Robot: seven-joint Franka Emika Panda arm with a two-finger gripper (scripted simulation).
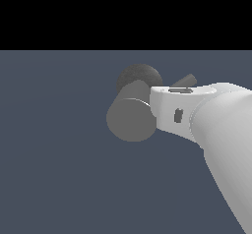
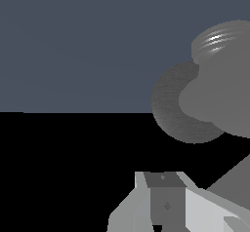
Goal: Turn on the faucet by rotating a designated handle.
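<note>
Gripper (image 2: 168, 202) state can't tell; arm hides most of handle (image 1: 186, 80) right of centre, could shove faucet (image 1: 132, 115) body instead.

Grey faucet (image 2: 219, 87) fills one side, darker round base (image 2: 171, 114) behind; gripper (image 2: 168, 202) finger close by

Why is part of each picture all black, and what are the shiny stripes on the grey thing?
Exterior view: the black band across the top is empty background with nothing rendered; the faucet is flatly lit, with no glare. Wrist view: the black lower half is the same empty background; the bright stripes are highlights on the faucet's curved side. Both views are sharp, and neither shows cast shadows.
</note>
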